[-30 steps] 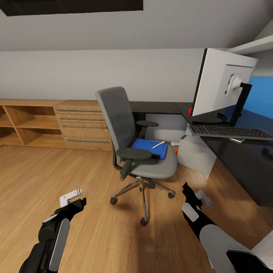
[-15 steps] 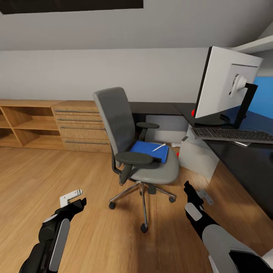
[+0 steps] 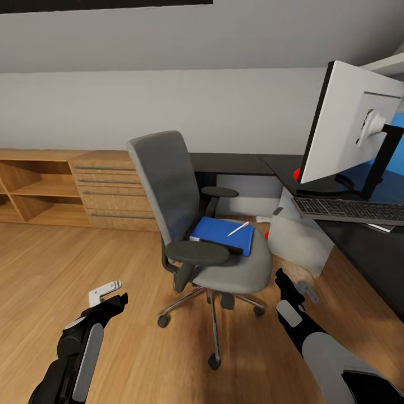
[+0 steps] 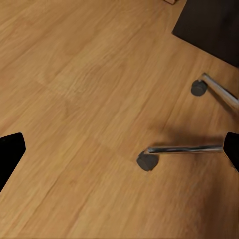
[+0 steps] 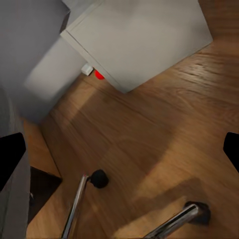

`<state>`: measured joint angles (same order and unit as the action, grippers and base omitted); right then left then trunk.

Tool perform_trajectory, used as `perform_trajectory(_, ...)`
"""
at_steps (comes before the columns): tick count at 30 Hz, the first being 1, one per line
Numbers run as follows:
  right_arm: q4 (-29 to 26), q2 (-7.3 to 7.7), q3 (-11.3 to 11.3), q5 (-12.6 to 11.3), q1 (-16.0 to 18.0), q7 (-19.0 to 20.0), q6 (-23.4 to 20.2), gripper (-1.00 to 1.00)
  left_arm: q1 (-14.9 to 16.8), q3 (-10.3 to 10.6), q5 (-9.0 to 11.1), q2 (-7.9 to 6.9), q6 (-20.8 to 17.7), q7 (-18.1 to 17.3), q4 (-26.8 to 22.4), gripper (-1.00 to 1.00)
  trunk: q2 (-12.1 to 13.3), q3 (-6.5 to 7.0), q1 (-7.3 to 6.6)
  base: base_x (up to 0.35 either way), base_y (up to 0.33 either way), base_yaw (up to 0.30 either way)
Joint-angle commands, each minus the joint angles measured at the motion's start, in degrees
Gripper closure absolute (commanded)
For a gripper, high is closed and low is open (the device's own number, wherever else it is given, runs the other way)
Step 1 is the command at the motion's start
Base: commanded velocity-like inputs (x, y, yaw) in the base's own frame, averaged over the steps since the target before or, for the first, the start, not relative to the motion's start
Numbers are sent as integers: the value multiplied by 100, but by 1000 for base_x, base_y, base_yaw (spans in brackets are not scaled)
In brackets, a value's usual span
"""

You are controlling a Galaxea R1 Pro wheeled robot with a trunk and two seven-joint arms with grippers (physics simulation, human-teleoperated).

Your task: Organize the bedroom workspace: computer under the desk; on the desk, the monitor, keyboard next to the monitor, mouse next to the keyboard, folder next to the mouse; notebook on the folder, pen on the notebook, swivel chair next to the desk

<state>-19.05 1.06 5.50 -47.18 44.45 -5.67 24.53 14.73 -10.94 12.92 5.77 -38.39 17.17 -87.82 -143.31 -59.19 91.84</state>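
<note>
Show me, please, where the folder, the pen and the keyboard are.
folder (image 3: 216, 231): head view, on its blue cover.
pen (image 3: 238, 228): head view, on the middle of its white shaft.
keyboard (image 3: 353, 210): head view, on its rows of keys.

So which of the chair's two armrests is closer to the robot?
The armrest in front of the blue folder; the other armrest sits beyond it, toward the wall.

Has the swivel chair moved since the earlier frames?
No. The swivel chair holds its spot between the wooden drawers and the desk; only the camera advanced.
</note>
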Motion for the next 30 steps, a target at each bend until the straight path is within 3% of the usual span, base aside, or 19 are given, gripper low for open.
perform_trajectory(1,-2,8,-14,-45,2,-5,16,-100,4,-4,58,3,-20,43,-7,-100,-2,-6,2,258,0,0)
perform_trajectory(12,10,81,-14,-50,2,-3,1,-100,4,-9,51,-2,-13,46,-14,-100,-2,-6,2,274,0,0)
perform_trajectory(20,23,118,-8,-81,2,-2,-83,-100,4,-20,44,-5,-19,47,-15,-100,-2,-6,2,50,0,0)
perform_trajectory(25,9,168,-1,-96,2,103,-506,-100,4,-22,43,-5,-17,47,-15,-100,-2,-6,2,17,0,0)
perform_trajectory(28,-1,182,3,-98,2,389,-907,-100,4,-22,43,-5,-18,49,-15,-100,-2,-6,2,173,0,0)
perform_trajectory(30,-18,171,-6,-86,2,445,-931,-100,4,-18,31,-5,-14,55,-15,-100,-2,-6,2,57,0,0)
